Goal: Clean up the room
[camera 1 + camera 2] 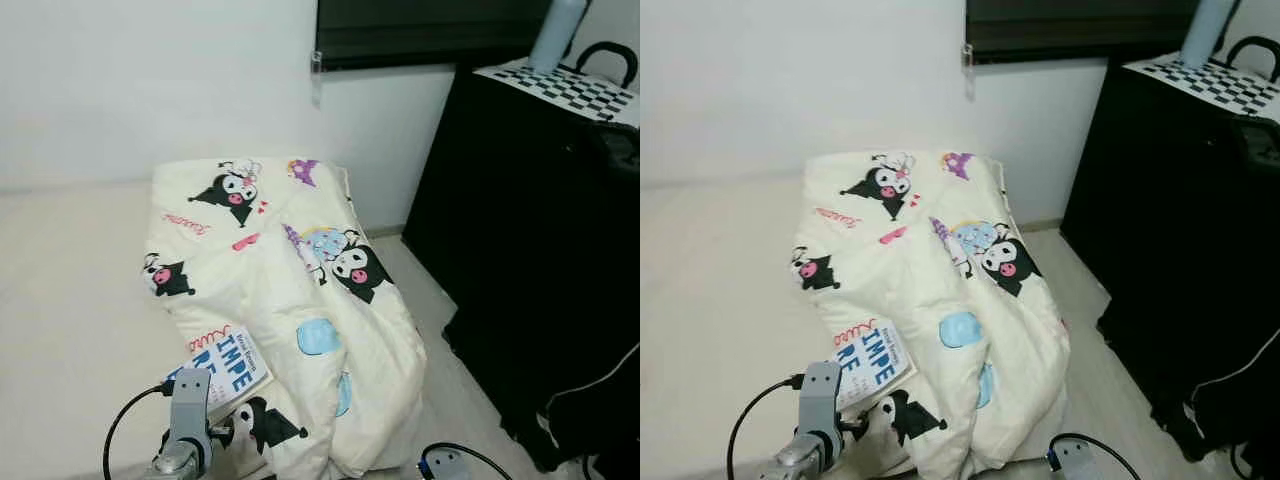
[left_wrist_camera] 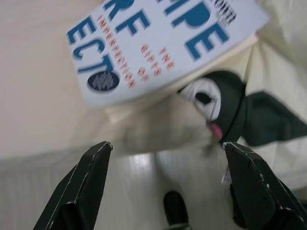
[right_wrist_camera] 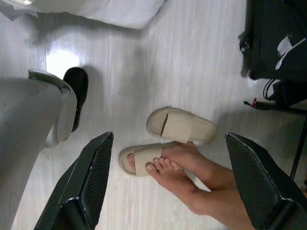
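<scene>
Your left gripper (image 2: pixel 165 187) is low at the near edge of the bed (image 1: pixel 70 300), fingers spread wide with nothing between them. Just ahead of those fingers lies the book (image 2: pixel 158 45), white cover with big blue lettering, flat on the bed with one edge riding up onto the blanket (image 1: pixel 300 290).

I'd say that book is your easy pick: light, stiff, thin, with a glossy cover that may slip. Take it by the free edge nearest the gripper, one finger under and one over, rather than pinching the face. The soft bedding beneath should give a little, so expect the lower finger to sink before it catches.

The blanket, beyond and to the right of the left gripper, is another matter. It's soft, bulky, rumpled, with cartoon prints, spilling over the bed's side towards the floor (image 3: pixel 182 62). It will sag and drag; grab a bunched fold or a corner, not the flat middle.

Your right gripper (image 3: pixel 165 187) hangs low, fingers spread too, empty, over the floor, where a person's foot (image 3: pixel 192 175) rests in a beige slipper (image 3: pixel 144 160) with a second slipper (image 3: pixel 180 125) beside it. Mind that foot.

Farther off to the right stands a black cabinet (image 1: pixel 530 230).
</scene>
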### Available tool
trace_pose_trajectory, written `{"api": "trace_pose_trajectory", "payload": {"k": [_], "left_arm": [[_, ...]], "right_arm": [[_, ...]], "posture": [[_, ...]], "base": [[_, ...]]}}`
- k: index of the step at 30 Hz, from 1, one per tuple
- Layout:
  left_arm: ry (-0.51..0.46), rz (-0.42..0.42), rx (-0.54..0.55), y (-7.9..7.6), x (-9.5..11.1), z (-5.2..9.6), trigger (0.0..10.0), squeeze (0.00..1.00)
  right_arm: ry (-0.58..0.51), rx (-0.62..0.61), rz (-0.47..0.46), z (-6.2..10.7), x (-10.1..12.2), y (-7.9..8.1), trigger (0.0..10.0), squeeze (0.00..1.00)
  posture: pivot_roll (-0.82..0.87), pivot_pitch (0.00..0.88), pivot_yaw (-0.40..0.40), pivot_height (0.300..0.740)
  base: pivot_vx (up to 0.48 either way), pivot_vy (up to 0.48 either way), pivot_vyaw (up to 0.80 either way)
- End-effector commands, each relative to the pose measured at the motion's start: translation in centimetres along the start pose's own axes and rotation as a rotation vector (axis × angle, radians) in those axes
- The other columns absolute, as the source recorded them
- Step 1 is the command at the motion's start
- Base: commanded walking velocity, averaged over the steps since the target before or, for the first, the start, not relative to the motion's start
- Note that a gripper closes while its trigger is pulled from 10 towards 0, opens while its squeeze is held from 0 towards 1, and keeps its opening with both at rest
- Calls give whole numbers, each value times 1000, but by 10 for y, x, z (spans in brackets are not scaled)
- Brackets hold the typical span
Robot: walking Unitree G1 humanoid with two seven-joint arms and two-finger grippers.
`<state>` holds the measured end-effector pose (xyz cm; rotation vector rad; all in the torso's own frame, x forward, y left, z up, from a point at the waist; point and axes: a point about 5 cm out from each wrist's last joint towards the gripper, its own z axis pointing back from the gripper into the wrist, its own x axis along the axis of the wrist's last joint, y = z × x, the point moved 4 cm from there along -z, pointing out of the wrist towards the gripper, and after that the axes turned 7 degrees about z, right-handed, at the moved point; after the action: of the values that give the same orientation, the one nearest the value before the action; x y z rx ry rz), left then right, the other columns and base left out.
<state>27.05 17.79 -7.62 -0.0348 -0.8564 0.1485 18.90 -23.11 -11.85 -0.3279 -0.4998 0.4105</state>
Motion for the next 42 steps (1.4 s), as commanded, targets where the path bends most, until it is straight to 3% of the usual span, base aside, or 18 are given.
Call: {"api": "trace_pose_trajectory", "payload": {"k": [1,8,14,16,17,18,19,20,22,23,34,38,40,41,42], "left_arm": [[30,-3,20,6,-8,2,10000,0],[13,40,21,4,-5,1,10000,0],[-5,15,1,1,0,0,10000,0],[-13,2,-4,0,2,0,10000,0],[-25,-5,-4,3,5,0,10000,0],[-25,-5,-4,3,5,0,10000,0],[-18,-14,-5,3,4,0,10000,0],[-18,-14,-5,3,4,0,10000,0],[-11,-15,-5,4,2,1,10000,0],[-7,-8,0,4,0,1,10000,0],[-20,12,-24,-1,1,1,10000,0],[-82,-81,-77,-12,16,-1,10000,0],[-154,-214,-104,-21,34,-2,10000,0],[-154,-214,-104,-21,34,-2,10000,0],[-205,-305,-121,-27,45,-3,10000,0]], "right_arm": [[3,-2,1,1,-6,2,10000,0],[-44,-19,-30,2,0,1,10000,0],[-84,3,-46,2,4,3,10000,0],[-95,-5,-1,2,6,2,10000,0],[-121,-2,66,2,11,2,10000,0],[-121,-2,66,2,11,2,10000,0],[-184,-22,56,-1,41,-17,10000,0],[-184,-22,56,-1,41,-17,10000,0],[-279,-59,43,0,86,-46,10000,0],[-304,-66,34,1,97,-52,10000,0],[-305,-86,-41,2,99,-58,10000,0],[-352,-111,-82,5,113,-74,10000,0],[-398,-109,-127,8,126,-81,10000,0],[-398,-109,-127,8,126,-81,10000,0],[-427,-105,-160,10,134,-85,10000,0]], "posture": [[-134,83,-4,740],[-134,90,-3,740],[-134,95,-4,740],[-134,97,-4,740],[-135,99,-2,740],[-135,99,-2,740],[-136,99,-2,740],[-136,99,-2,740],[-137,99,-1,740],[-137,99,0,740],[-139,103,4,725],[-143,103,4,710],[-144,105,2,700],[-144,105,2,700],[-145,106,3,695]], "base": [[458,0,0],[241,0,0],[0,0,0],[0,0,0],[0,0,0],[0,0,0],[0,0,0],[0,0,0],[0,0,0],[0,0,0],[0,0,0],[0,0,0],[0,0,0],[0,0,0],[0,0,0]]}}
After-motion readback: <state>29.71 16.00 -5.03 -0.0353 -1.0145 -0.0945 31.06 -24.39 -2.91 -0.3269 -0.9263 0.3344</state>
